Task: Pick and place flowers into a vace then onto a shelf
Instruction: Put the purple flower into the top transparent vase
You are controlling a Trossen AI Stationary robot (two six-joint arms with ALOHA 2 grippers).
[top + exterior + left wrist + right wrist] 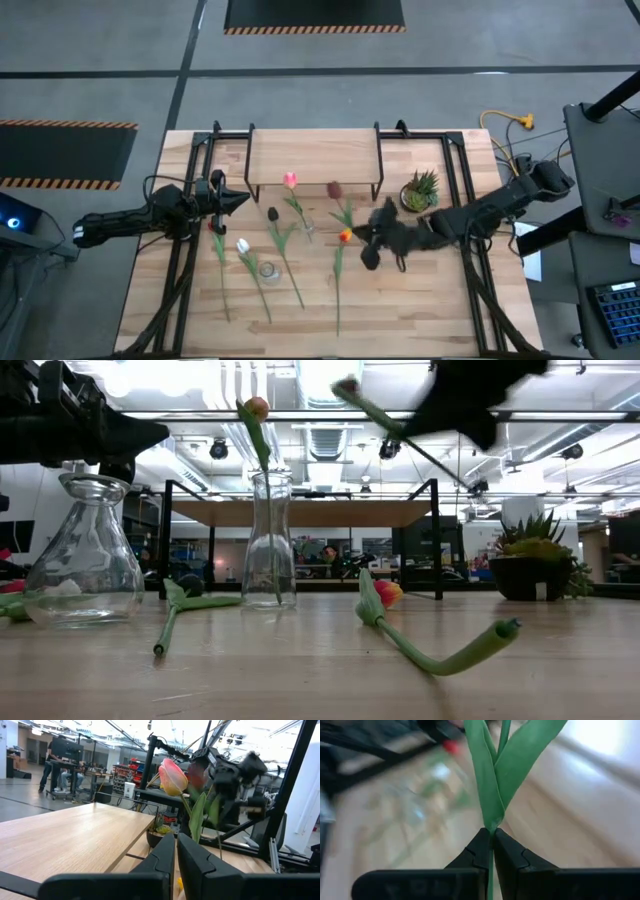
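My right gripper (378, 236) hovers above the table's middle, shut on a dark maroon tulip (334, 189) whose head (345, 388) points away from the fingers. A pink tulip (290, 181) stands in a narrow glass vase (270, 540) in front of the shelf (314, 156). A red (213, 226), a white (243, 245), a dark (272, 214) and an orange-yellow tulip (345, 236) lie flat on the table. A wide glass flask (85, 550) stands near the white one. My left gripper (238, 200) waits shut, in the air, left of the vase. My right gripper pinches the maroon tulip's green stem (491, 826) just below where its two leaves (512, 765) fork, between both fingers. The fingers lie across the stem. The flower is lifted clear of the table, slanting, with its head (197, 772) higher than the fingers.
A small spiky potted plant (422, 190) stands right of the shelf, close to my right arm. Black frame rails (185, 270) run along both table sides. The orange-yellow tulip's bent stem (440, 655) lies near the table's near edge.
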